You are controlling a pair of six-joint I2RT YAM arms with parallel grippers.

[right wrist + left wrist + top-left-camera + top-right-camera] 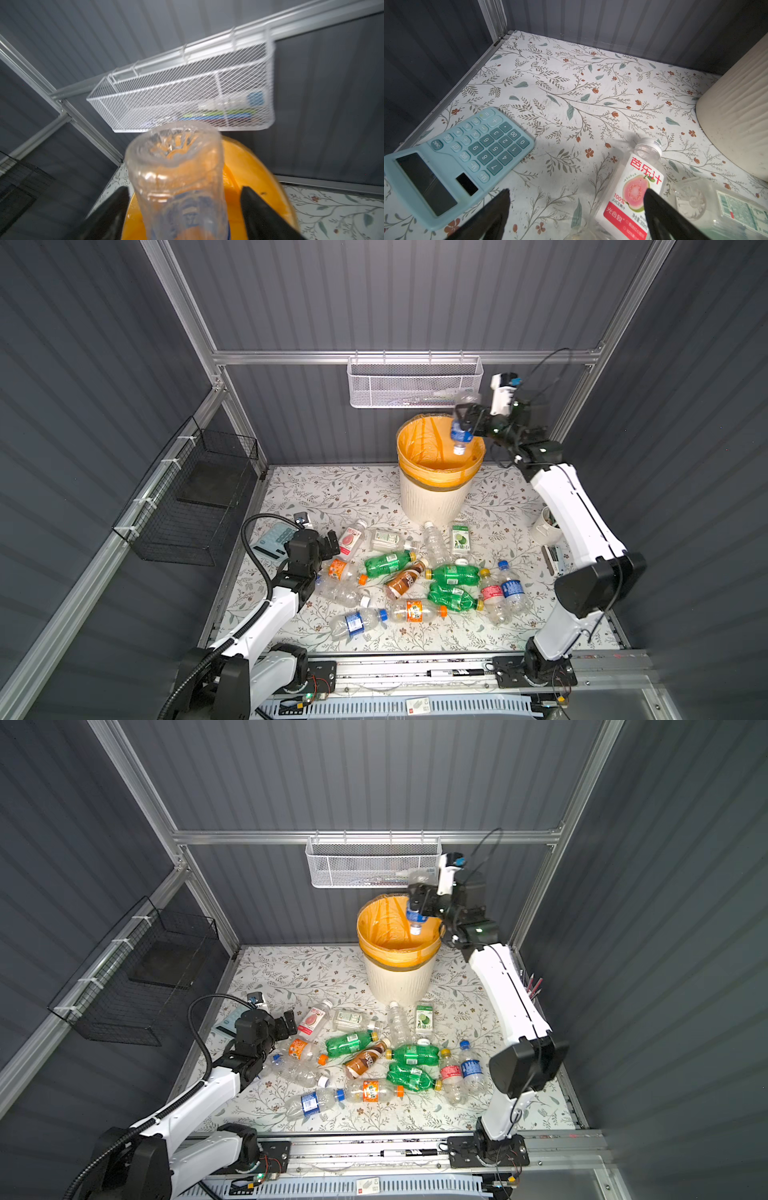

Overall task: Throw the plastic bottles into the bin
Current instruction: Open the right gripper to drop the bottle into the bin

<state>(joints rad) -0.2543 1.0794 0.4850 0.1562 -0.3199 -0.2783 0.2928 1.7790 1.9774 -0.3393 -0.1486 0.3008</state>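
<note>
Right arm (577, 510) stretched high and forward, jaws parted; left arm (266, 614) bent low, jaws spread wide.

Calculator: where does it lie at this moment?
In both top views the light blue calculator lies at the left edge of the table, just left of the left gripper; the guava juice bottle lies right of that gripper.

Left arm (266, 614), right arm (577, 506): white shells, blk joints. Blk ribbed cable (252, 547) on left, blk wire (548, 358) on right. Left gripper (576, 191), right gripper (184, 188) blk.

Lab test cell: aluminium frame (291, 357), grey panelled walls (374, 294)
</note>
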